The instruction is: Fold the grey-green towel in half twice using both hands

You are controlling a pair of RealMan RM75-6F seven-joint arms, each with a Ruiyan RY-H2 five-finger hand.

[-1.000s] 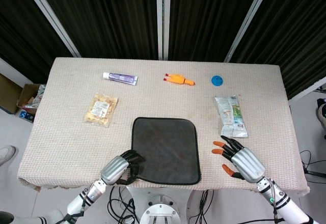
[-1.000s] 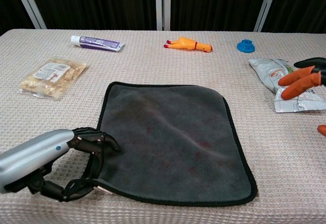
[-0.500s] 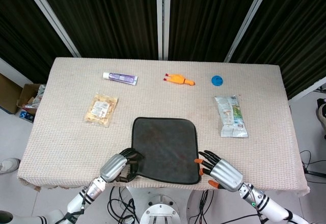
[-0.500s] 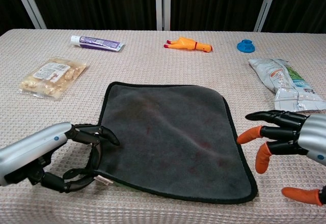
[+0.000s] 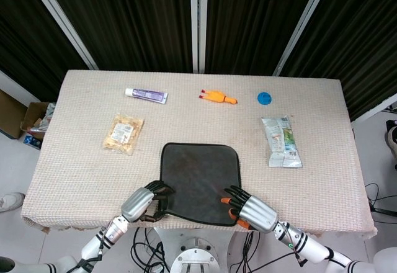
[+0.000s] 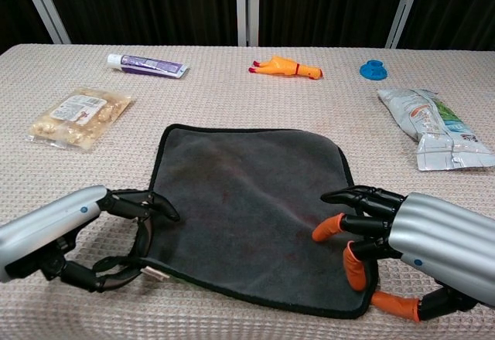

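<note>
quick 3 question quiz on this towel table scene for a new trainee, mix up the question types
1. True or false: the towel already lies folded in half.
2. Which item lies nearest the table's far right corner? A) toothpaste tube B) blue cap C) rubber chicken
3. Fill in: the left hand is at the towel's near ___ corner, the right hand at the opposite one.

Key: 1 false; 2 B; 3 left.

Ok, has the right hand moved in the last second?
Yes. The right hand has come leftward and nearer the robot, away from the snack packet, and its fingers now lie over the towel's near right corner.
</note>
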